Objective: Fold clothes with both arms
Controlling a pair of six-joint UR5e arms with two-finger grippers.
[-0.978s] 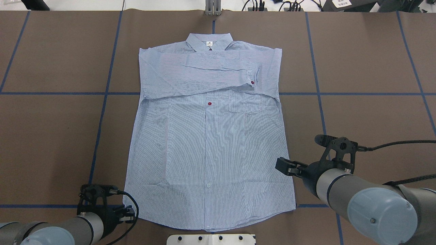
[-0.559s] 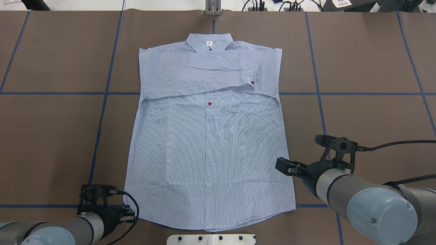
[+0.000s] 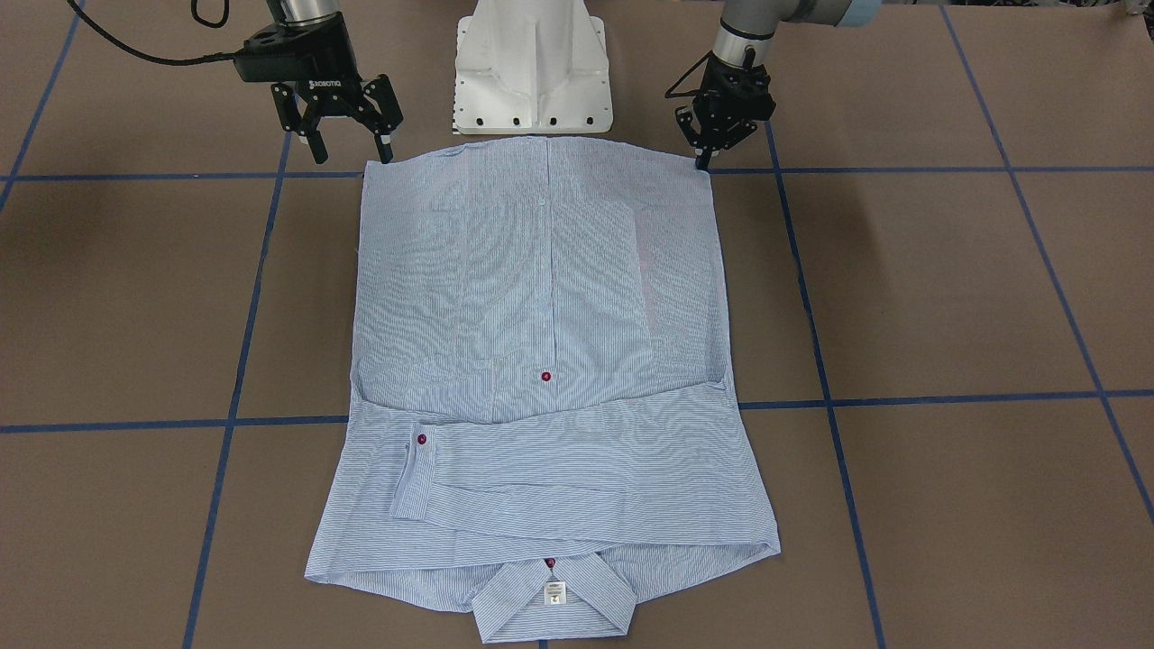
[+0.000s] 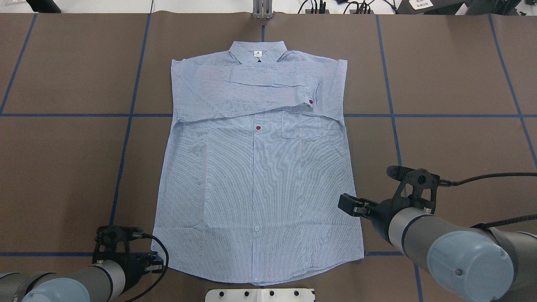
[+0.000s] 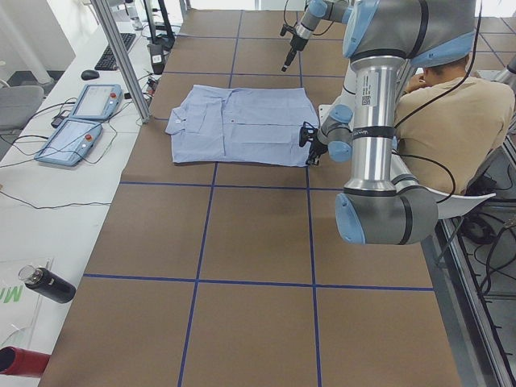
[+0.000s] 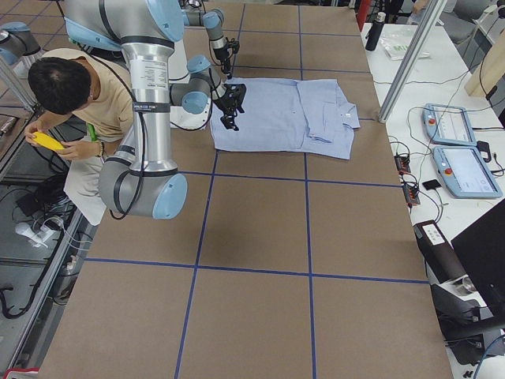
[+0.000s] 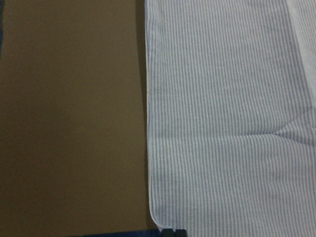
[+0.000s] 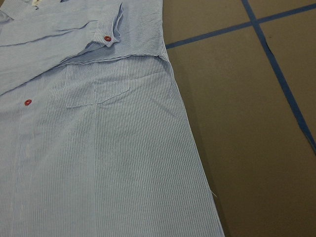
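The light blue striped shirt (image 4: 256, 176) lies flat, front up, collar at the far end, both sleeves folded across the chest (image 3: 541, 315). My left gripper (image 3: 702, 162) is at the hem's left corner (image 7: 158, 217), fingertips together, shut; I cannot tell whether it pinches cloth. The overhead view shows it (image 4: 153, 262) beside that corner. My right gripper (image 3: 350, 151) stands open just off the hem's other corner, nothing between its fingers; from overhead it (image 4: 350, 205) is over the shirt's right edge. The right wrist view shows the pocket and the shirt (image 8: 89, 148) lying flat.
The white pedestal base (image 3: 532, 63) stands just behind the hem. A person (image 5: 451, 105) sits behind the robot. Blue tape lines (image 4: 126, 126) cross the brown table. Two control pendants (image 6: 458, 150) and a metal post (image 4: 262, 10) lie beyond the collar end.
My left gripper has shifted slightly left. The right gripper barely moved. The shirt lies as before.
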